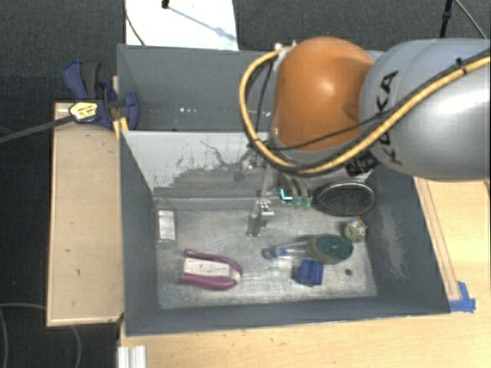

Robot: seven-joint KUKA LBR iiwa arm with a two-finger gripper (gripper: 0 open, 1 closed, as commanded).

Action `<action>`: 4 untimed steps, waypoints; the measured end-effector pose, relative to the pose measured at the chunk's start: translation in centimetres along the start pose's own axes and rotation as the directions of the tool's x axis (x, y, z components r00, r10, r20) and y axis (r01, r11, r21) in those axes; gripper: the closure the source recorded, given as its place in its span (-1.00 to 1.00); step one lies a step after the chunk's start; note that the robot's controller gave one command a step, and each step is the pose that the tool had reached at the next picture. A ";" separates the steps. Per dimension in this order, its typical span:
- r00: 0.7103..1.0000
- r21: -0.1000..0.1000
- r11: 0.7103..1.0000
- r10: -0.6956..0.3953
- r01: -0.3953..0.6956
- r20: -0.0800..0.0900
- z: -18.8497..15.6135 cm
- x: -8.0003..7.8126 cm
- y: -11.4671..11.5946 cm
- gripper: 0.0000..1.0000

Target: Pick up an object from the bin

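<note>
The arm (430, 106) reached low, its gripper (261, 219) over mid-bin (138, 228); I couldn't tell the fingers' state. One purple case (209, 270), one blue block (309, 272) and one green disc (331, 248) lay nearby.

You saw a grey bin (207, 232), a purple-and-white case (209, 270), a blue block (309, 273), a teal disc (332, 247), a dark round lid (345, 198) and 1 white block (166, 225).

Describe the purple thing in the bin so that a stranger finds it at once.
Look at the grey metal bin, at the left of its floor near the front wall. There lies a long purple thing with a white patch on top. The pale block behind it is small and colourless, and the blue block lies far to its right.
</note>
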State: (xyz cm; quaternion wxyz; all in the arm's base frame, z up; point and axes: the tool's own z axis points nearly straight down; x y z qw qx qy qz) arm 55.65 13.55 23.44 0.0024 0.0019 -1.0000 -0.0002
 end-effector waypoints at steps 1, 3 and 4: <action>0.993 0.003 0.993 -0.121 0.121 -0.002 10.6 3.5 -10.5 -1.00; 0.991 0.000 0.991 -0.137 0.137 0.005 15.4 3.4 -13.9 1.00; 0.864 0.006 0.864 -0.503 0.503 0.012 -3.3 6.4 -10.0 1.00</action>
